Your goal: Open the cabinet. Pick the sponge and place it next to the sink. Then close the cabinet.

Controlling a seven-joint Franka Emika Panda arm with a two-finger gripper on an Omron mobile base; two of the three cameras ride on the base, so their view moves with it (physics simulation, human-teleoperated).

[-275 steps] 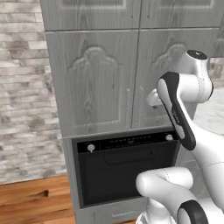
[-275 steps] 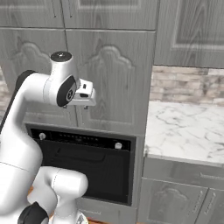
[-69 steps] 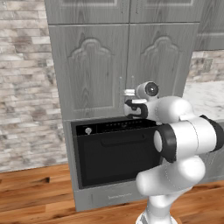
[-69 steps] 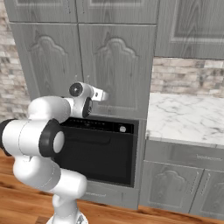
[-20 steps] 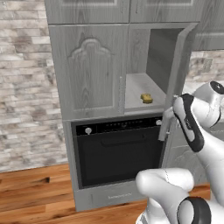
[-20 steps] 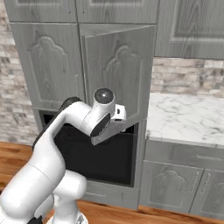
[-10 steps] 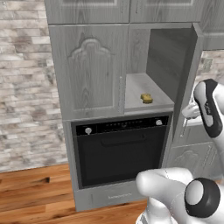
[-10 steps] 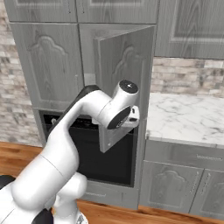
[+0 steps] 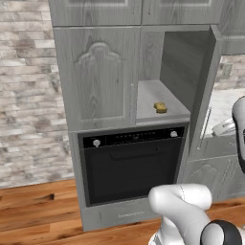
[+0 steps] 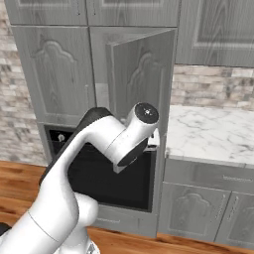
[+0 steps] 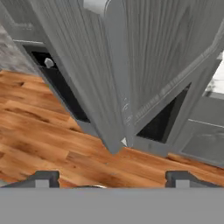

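Yellow sponge (image 9: 160,107) lies on the shelf of the open cabinet (image 9: 98,79), so the spread, empty end effector (image 11: 113,178) should reach for it next

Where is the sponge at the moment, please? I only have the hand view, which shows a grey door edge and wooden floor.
Observer: The sponge lies on the shelf inside the cabinet, above the oven, in the left base view.
Operator: Thank you. Is the cabinet door fully open?
Observer: Its right door stands swung wide out; the left door is shut.
Operator: And where does the hand sit relative to that door?
Observer: The right base view shows the wrist in front of the open door's lower part; in the hand view the gripper has its fingertips spread apart, holding nothing.
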